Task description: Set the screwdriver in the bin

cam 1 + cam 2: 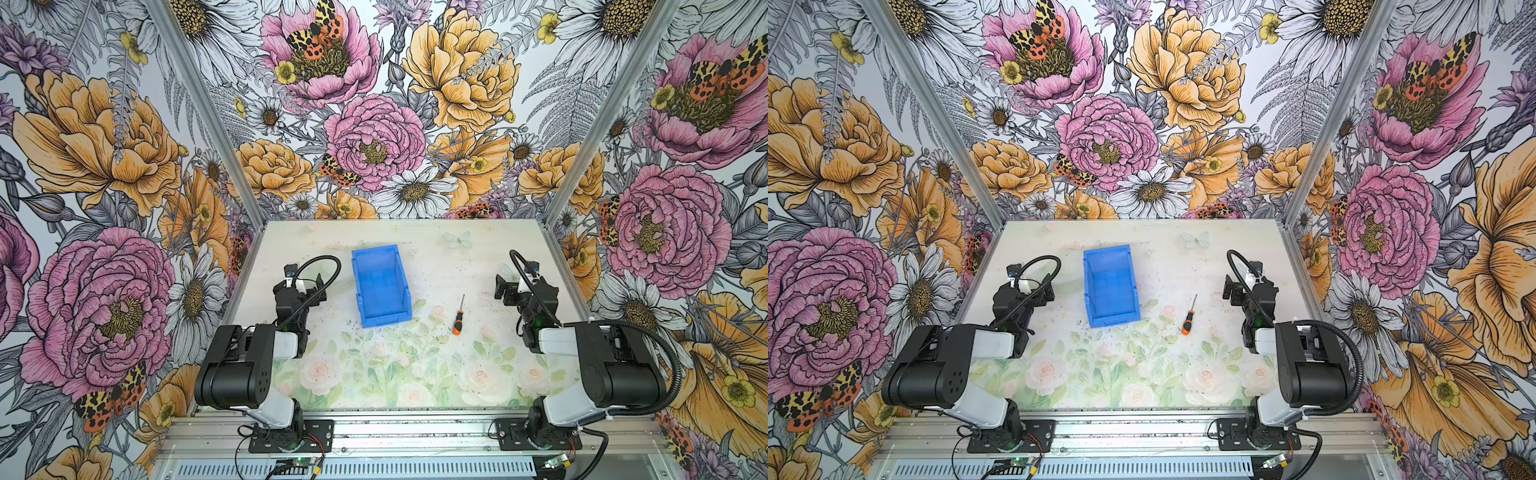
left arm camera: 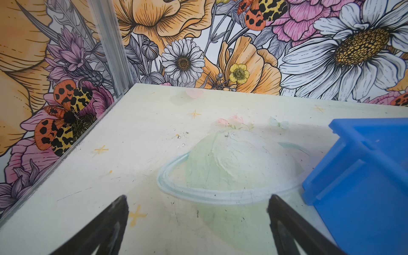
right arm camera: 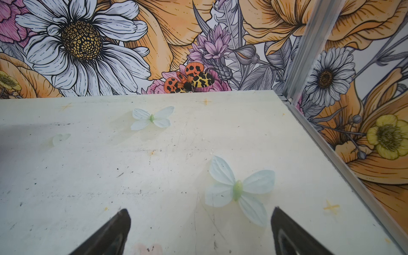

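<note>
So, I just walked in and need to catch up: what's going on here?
Nothing is being handled yet. The small screwdriver with an orange-and-black handle lies on the pale floral table, between the empty bright blue rectangular plastic bin and the right arm. The left arm sits beside the bin; both sets of jaws are open, holding nothing.

Through the left wrist camera I see my left pincer with its two black fingers spread wide, and only bare worktop shows between them. The blue bin stands close by one finger, partly cut off by the frame edge. A faded ringed planet print lies ahead. Beyond it I see the floral wall and an aluminium post.
</note>
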Controlling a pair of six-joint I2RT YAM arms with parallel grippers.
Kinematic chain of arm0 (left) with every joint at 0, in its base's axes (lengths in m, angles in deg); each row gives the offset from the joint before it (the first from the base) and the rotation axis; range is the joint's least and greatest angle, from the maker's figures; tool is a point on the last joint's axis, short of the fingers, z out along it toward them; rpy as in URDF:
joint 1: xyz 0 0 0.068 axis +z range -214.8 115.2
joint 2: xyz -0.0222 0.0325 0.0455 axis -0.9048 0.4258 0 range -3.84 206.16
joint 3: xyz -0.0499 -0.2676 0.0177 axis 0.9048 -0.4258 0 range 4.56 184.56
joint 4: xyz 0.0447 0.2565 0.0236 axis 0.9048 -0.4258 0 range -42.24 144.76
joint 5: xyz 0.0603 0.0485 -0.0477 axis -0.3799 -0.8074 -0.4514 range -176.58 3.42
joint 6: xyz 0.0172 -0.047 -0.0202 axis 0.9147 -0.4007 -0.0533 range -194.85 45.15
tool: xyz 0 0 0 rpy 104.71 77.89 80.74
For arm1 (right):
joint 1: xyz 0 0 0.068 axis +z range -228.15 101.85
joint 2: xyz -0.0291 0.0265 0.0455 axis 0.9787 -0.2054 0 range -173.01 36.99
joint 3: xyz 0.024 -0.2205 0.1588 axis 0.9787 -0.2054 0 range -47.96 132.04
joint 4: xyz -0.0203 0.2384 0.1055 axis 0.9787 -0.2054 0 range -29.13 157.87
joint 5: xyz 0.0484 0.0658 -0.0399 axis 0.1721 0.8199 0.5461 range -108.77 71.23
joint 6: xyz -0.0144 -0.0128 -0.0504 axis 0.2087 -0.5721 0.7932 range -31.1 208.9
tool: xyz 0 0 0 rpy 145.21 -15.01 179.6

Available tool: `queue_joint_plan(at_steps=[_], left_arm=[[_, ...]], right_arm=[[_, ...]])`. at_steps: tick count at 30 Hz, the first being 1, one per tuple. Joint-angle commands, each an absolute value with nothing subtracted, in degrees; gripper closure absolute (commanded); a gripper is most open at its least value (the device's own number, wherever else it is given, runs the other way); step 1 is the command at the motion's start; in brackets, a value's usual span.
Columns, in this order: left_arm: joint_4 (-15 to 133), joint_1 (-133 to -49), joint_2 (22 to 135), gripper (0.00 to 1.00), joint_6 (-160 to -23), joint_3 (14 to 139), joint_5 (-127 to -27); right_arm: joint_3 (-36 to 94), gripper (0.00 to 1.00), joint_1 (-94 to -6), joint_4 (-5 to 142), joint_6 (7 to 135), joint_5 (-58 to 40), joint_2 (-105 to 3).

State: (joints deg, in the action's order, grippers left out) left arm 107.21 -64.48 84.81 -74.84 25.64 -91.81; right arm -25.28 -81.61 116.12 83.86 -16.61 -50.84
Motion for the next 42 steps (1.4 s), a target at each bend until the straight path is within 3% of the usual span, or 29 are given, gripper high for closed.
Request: queue_joint_plan(at_steps=[1,11,19,25,30,33,38,42], left_arm=[[105.67,-63.68,83.68,0.01,-74.84,27.21,-90.41],[93.37,-63.16,73.82,0.01,-76.11,28.42,-91.61],[69.32,-65.87,59.03,0.01,-79.58,31.86,-96.86],[53.54,-71.17,48.82,0.01,-90.59,34.82,-103.30],[41.28,-74.31,42.48,0.01,-99.44,37.39,-101.21],[36.05,-76.50,39.00,0.01,-103.87,37.96,-99.95],[27.43,-79.19,41.75,0.01,-105.34,42.29,-90.92],[26.69,-83.47,41.02,0.01,-106.86,41.66,-89.50]], right_arm=[[-24.10,0.00,-80.85,113.84,82.44,-23.71,-49.17],[-22.11,0.01,-78.58,100.34,82.27,-28.91,-38.54],[-11.99,0.00,-75.18,69.37,74.36,-35.08,-28.91],[-5.04,0.01,-74.48,50.12,65.51,-28.83,-24.55],[-1.46,0.00,-71.96,36.43,58.12,-24.76,-24.02],[-1.10,0.01,-67.81,30.43,54.27,-27.81,-23.58],[0.05,0.01,-62.17,24.02,48.82,-27.86,-24.03],[0.07,0.01,-59.03,22.20,45.80,-27.96,-26.02]])
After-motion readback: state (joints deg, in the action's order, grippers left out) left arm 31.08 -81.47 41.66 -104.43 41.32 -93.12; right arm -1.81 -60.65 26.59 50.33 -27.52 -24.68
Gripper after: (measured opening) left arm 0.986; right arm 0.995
